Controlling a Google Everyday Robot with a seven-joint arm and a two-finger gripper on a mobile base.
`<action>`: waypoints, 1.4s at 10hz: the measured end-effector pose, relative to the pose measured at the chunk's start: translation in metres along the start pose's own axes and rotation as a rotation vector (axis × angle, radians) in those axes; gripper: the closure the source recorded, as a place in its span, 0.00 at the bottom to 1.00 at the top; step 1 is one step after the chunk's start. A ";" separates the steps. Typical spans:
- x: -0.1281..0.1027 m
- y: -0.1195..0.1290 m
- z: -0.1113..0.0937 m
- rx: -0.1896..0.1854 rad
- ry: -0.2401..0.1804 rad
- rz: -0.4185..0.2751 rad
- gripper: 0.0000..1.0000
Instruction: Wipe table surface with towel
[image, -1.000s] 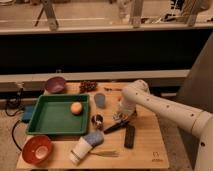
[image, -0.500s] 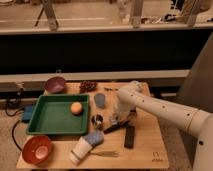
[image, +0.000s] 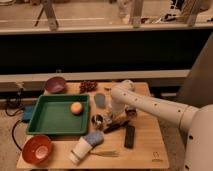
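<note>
The light tan wooden table surface (image: 145, 150) fills the lower middle of the camera view. A blue cloth-like thing (image: 93, 137), possibly the towel, lies near the front beside a white cup (image: 80, 149). My white arm reaches in from the right and bends down near the table's middle. My gripper (image: 111, 118) hangs low over the table, just right of the green tray (image: 50, 120), next to a small metal cup (image: 97, 120). It is well behind the blue cloth.
An orange (image: 76, 108) lies in the tray. A purple bowl (image: 55, 85) and dark grapes (image: 88, 86) are at the back. A red bowl (image: 36, 148) is front left. A grey-blue cup (image: 100, 100), black remote (image: 129, 136), black tool (image: 116, 126) and fork (image: 106, 153) lie around.
My arm has swung left over the last second, and the gripper has moved closer to the tray's right edge and the metal cup. The objects on the table have not moved.
</note>
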 end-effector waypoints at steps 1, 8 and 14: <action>0.005 -0.007 -0.003 0.009 0.004 -0.009 1.00; 0.049 -0.032 0.028 0.003 -0.023 -0.005 1.00; 0.099 0.047 0.003 0.029 0.019 0.185 1.00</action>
